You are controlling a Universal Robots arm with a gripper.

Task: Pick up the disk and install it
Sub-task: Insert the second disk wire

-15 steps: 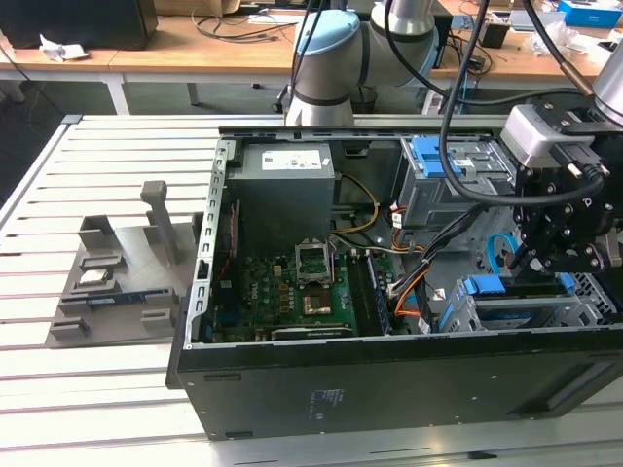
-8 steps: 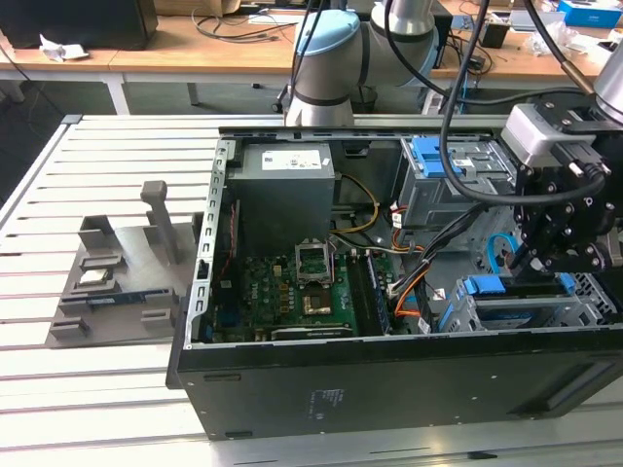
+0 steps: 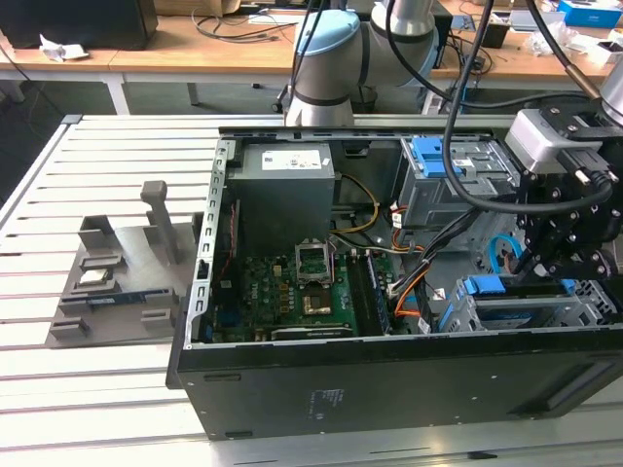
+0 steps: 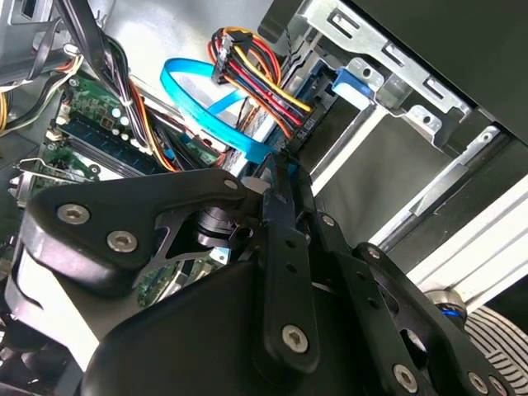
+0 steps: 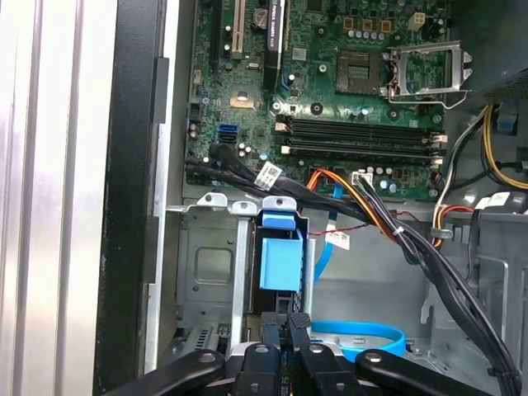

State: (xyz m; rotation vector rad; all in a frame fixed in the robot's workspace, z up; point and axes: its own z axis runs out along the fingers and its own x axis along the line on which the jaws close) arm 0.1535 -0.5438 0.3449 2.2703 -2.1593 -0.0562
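In the exterior view, the black tool (image 3: 563, 255) hangs at the right of the frame over the open black computer case (image 3: 389, 379), which lies on its side on the slatted white metal counter (image 3: 88, 409). Directly below it, in the silver drive cage at the case's lower right corner, sits the flat silver-grey hard disk with blue plastic side rails (image 3: 516, 304), its blue tab showing at the cage's upper edge. The disk appears already seated in the cage, though the angle leaves the depth uncertain.

In the first wrist view, the tool's (image 5: 293, 326) fingertips sit pressed together at the bottom centre of the frame, clenched with nothing visible between them, just beneath the disk's blue rail and tab (image 5: 280, 252). They seem to touch or nearly touch the rail's lower end. A light-blue flat cable (image 5: 363, 334) curls beside them, and the green motherboard (image 5: 346, 91) fills the upper half.

In the second wrist view, the tool's dark linkages (image 4: 280, 272) cover the lower frame, pointing toward the cage's blue tab (image 4: 351, 82) at upper centre.
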